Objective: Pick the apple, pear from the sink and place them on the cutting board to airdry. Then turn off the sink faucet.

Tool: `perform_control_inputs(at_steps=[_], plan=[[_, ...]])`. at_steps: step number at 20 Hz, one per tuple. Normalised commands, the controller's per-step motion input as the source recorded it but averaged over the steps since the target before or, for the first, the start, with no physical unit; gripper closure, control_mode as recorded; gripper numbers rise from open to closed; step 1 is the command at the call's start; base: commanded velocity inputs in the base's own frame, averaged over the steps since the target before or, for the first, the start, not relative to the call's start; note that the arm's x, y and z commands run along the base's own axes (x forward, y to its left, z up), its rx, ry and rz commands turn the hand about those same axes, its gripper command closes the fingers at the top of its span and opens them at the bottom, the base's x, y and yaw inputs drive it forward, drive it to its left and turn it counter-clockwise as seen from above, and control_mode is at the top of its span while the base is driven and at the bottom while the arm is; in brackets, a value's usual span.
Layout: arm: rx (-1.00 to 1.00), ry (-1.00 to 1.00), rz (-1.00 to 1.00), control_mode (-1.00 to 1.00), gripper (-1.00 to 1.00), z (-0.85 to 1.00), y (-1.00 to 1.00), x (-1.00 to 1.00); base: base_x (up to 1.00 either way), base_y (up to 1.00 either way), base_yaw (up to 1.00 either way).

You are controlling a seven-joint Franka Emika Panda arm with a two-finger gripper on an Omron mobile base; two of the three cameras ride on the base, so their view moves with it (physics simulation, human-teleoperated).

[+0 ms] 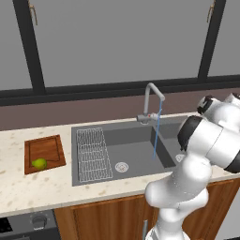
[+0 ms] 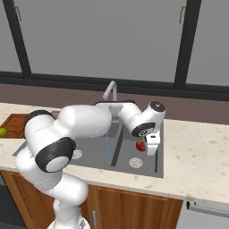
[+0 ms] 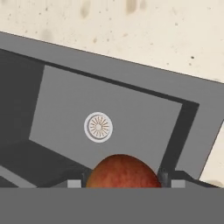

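Note:
My gripper (image 2: 146, 147) is shut on the red apple (image 2: 141, 145) and holds it just above the small right compartment of the dark grey sink (image 2: 91, 157). In the hand view the apple (image 3: 121, 171) sits between the two fingertips, with the compartment's round drain (image 3: 98, 127) beneath. At the left, the yellow-green pear (image 1: 40, 163) lies on the reddish-brown cutting board (image 1: 47, 147). The silver sink faucet (image 1: 149, 99) stands behind the basin, and a thin blue stream of water (image 1: 155, 133) runs from its spout.
A wire rack (image 1: 93, 153) lies in the left part of the main basin, beside a round drain (image 1: 121, 167). Speckled counter (image 2: 197, 152) runs on both sides of the sink. Dark window frames stand behind the faucet. My white arm (image 2: 85, 120) reaches across the basin.

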Motion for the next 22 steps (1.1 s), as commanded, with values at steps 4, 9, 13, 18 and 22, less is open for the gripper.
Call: perform_control_inputs(at_steps=[4,9,13,18,22], plan=[[-0.04,0.0,0.11,-1.0,1.0,0.59,0.0,-0.33,0.0,0.0,0.0],[-0.06,-0.01,0.13,-1.0,1.0,0.37,0.02,-0.45,0.0,0.0,0.0],[-0.09,-0.05,0.13,-1.0,1.0,0.09,0.17,-0.64,0.0,0.0,0.0],[-0.12,-0.12,0.12,-1.0,1.0,0.22,0.23,-0.52,0.0,0.0,0.0],[-0.13,-0.15,0.13,-1.0,1.0,0.52,0.21,-0.31,0.0,0.0,0.0]])
